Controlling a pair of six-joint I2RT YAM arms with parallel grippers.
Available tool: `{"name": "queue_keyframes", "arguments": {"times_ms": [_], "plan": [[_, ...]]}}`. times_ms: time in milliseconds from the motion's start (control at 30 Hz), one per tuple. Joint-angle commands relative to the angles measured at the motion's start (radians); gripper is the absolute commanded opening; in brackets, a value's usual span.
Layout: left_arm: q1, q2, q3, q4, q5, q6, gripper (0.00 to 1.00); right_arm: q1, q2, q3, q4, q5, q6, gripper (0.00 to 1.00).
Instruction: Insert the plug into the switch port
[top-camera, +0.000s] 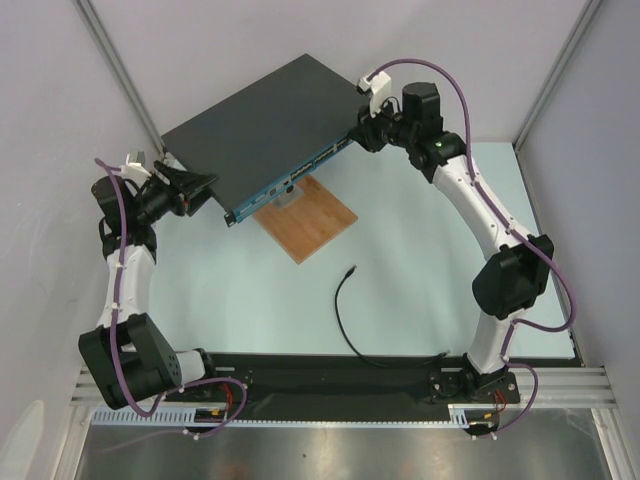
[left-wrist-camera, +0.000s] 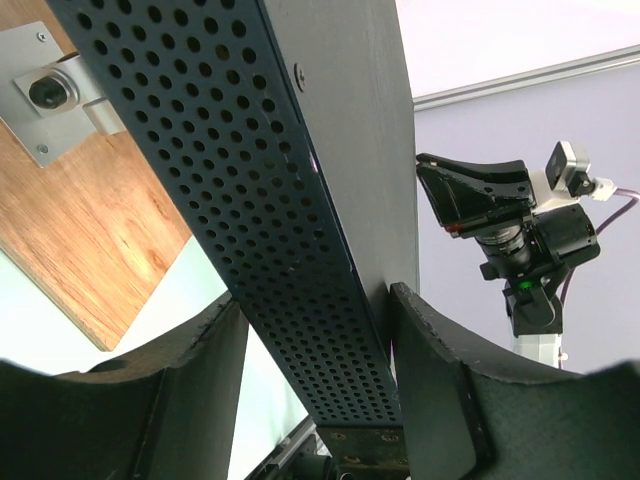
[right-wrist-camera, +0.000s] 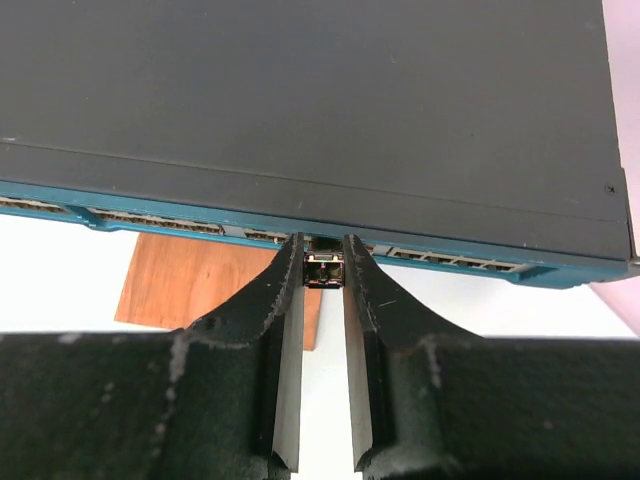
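Lying loose: plug (top-camera: 352, 270) | board (top-camera: 307, 217) under box (top-camera: 262, 125) | left pincer (left-wrist-camera: 318, 300) clamping box

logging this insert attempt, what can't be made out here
- right wrist: small piece between right pincer tips, too small to identify or call gripped
- left wrist: left pincer contact with the switch, hidden by its own fingers
- top: plug on the table, too small for detail

Pale lilac walls (top-camera: 40, 90), light blue tabletop (top-camera: 420, 260), slanted metal posts (top-camera: 116, 70), ribbed, perhaps aluminium, rail (top-camera: 560, 382) along near edge
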Motion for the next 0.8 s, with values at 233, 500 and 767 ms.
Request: {"name": "queue_keyframes", "arguments": {"times_ms": [233, 500, 767], "plan": [[-0.036, 0.039, 0.063, 0.070, -0.090, 0.053, 0.00, -0.024, -0.131, -0.076, 0.005, -0.032, -0.004, 0.00], [-0.026, 0.021, 0.075, 0.044, -0.081, 0.075, 0.40, -0.068, -0.263, -0.186, -0.036, -0.112, 0.058, 0.00], [0.107, -0.057, 0.131, -0.043, -0.032, 0.223, 0.76, -0.108, -0.329, -0.228, -0.017, -0.351, 0.242, 0.00]]}}
